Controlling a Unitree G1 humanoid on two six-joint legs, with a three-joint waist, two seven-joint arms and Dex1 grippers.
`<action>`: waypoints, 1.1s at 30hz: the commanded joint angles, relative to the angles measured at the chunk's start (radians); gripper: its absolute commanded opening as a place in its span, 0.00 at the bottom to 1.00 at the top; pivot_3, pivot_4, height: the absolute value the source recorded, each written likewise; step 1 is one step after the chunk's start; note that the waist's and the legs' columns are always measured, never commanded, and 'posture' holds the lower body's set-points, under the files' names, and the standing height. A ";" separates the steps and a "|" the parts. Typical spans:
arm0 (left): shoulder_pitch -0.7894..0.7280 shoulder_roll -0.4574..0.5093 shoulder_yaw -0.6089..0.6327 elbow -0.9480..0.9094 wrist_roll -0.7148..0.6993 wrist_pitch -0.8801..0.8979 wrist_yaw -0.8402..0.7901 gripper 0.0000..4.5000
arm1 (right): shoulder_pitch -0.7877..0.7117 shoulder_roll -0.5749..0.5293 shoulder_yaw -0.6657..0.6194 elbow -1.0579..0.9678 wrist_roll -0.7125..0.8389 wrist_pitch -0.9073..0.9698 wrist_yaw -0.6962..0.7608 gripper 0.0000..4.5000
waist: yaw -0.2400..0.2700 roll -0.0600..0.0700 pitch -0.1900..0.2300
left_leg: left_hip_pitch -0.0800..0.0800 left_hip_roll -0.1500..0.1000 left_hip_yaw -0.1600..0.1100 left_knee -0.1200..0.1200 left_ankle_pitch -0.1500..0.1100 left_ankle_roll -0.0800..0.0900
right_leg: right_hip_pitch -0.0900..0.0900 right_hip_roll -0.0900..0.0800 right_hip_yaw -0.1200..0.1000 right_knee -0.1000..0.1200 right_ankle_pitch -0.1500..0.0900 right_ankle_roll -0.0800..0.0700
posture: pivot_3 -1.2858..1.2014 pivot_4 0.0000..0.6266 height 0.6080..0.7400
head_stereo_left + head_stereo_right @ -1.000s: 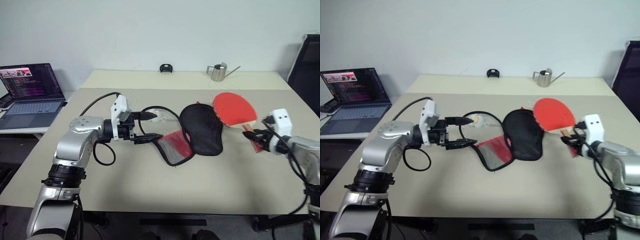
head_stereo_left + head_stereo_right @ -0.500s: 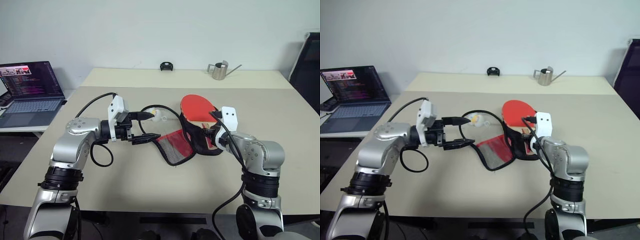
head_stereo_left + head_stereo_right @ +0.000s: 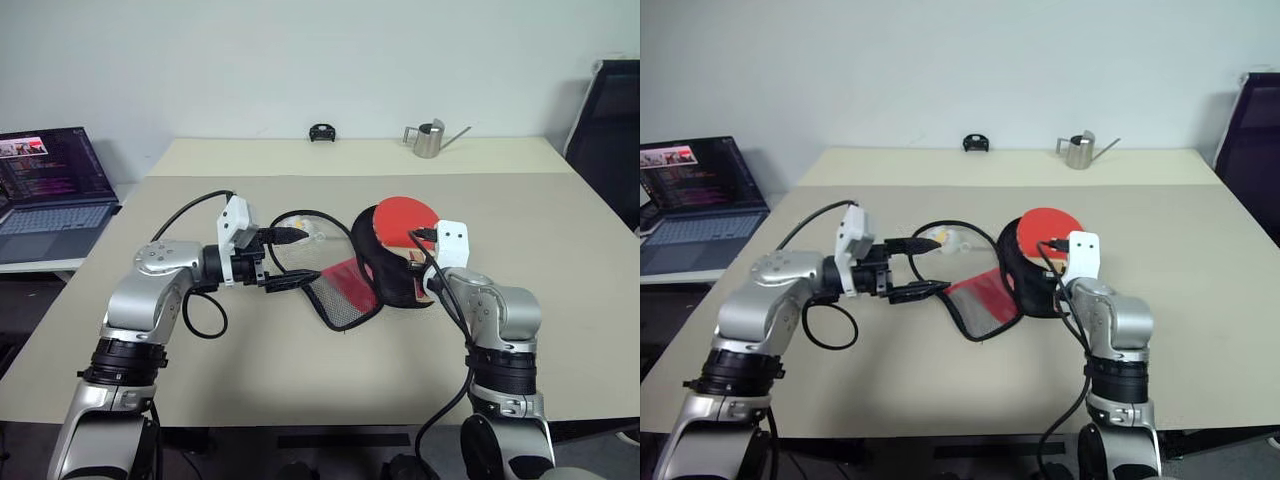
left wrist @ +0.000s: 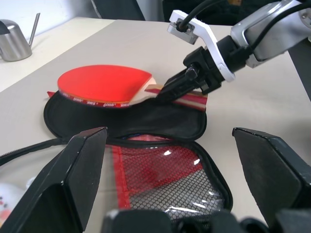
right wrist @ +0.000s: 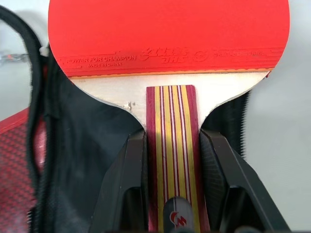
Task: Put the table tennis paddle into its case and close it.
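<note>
The case (image 3: 388,268) lies open on the table, its black half toward the middle and its red mesh flap (image 3: 341,292) folded out to the left. My right gripper (image 5: 173,138) is shut on the striped wooden handle of the table tennis paddle (image 3: 406,217). It holds the paddle just above the black half, the red face (image 4: 99,83) reaching past the case's far edge. My left gripper (image 3: 298,258) stands open and level, pointing at the mesh flap. Its lower finger (image 3: 296,281) is right by the flap's near edge.
The flap's black rim (image 3: 312,216) loops on the table behind the mesh, with a small white object (image 3: 316,238) beside it. At the table's (image 3: 300,370) far edge stand a metal watering can (image 3: 428,140) and a small black object (image 3: 321,132). A laptop (image 3: 50,190) is far left, a black chair (image 3: 605,125) far right.
My right gripper has carried the paddle leftward from the table's right side to above the case's black half. The left gripper has stayed open in place.
</note>
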 commanded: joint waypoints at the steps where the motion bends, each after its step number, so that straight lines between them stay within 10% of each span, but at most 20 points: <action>1: -0.005 0.000 0.019 -0.045 -0.021 -0.007 0.005 1.00 | -0.016 0.012 0.022 -0.020 0.000 -0.037 0.001 0.24 | -0.002 0.000 0.000 | 0.000 0.000 0.000 0.000 0.000 0.000 | 0.000 0.000 0.000 0.000 0.000 0.000 | 0.52 0.24 1.00; 23: 0.010 -0.011 0.022 -0.032 -0.015 -0.024 0.003 1.00 | -0.042 0.039 0.061 0.175 -0.043 -0.172 -0.005 0.24 | -0.005 0.000 0.000 | 0.001 0.000 0.001 0.000 0.000 0.000 | 0.000 0.000 0.002 0.001 0.000 0.000 | 0.52 0.24 1.00; 33: 0.009 -0.008 0.025 -0.020 -0.012 -0.032 0.006 1.00 | -0.042 0.044 0.099 0.087 -0.047 -0.200 0.010 1.00 | -0.005 0.000 0.000 | 0.001 0.000 0.001 0.000 0.000 0.000 | -0.001 0.001 0.002 0.002 0.000 0.000 | 0.52 0.24 1.00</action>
